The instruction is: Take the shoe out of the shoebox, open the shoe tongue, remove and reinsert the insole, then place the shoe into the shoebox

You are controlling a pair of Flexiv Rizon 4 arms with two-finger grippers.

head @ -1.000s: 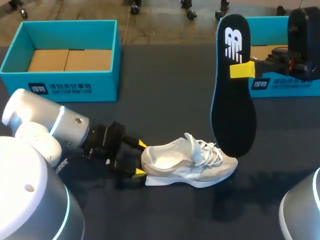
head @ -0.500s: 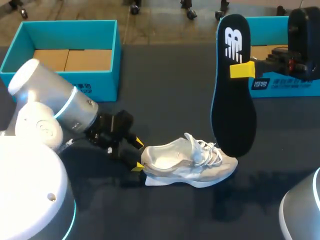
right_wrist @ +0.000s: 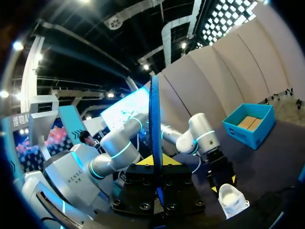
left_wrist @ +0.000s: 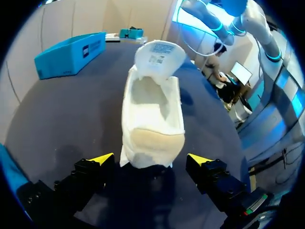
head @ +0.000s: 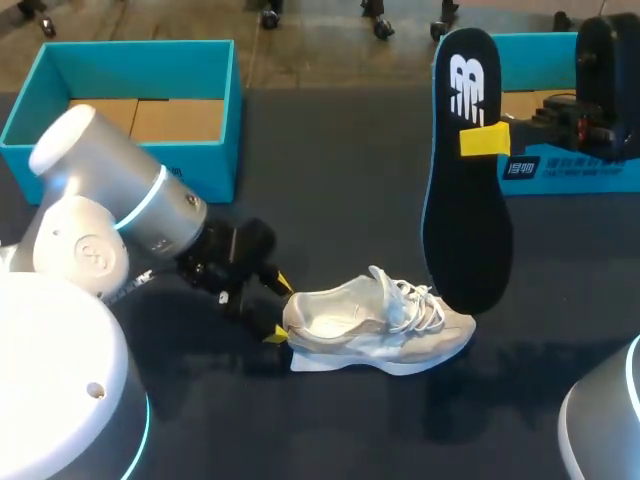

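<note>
A white shoe (head: 375, 330) lies on its sole on the dark table (head: 340, 180), toe to the right. My left gripper (head: 281, 310) stands open at its heel, one yellow tip on each side; in the left wrist view the shoe (left_wrist: 152, 119) stretches away from the left gripper (left_wrist: 149, 159), tongue raised at the far end. A black insole (head: 465, 175) hangs upright above the toe, with my right gripper (head: 487, 140) shut on it. The right wrist view shows the insole (right_wrist: 154, 138) edge-on between the right gripper's (right_wrist: 156, 160) fingers, and the shoe (right_wrist: 232, 199) below.
An open teal shoebox (head: 130, 115) with a cardboard bottom stands at the back left. A second teal box (head: 555, 110) stands at the back right, behind my right arm. Bare table lies in front of the shoe.
My left arm has swung upward in view while its gripper stayed at the shoe's heel. The right arm and insole have not moved.
</note>
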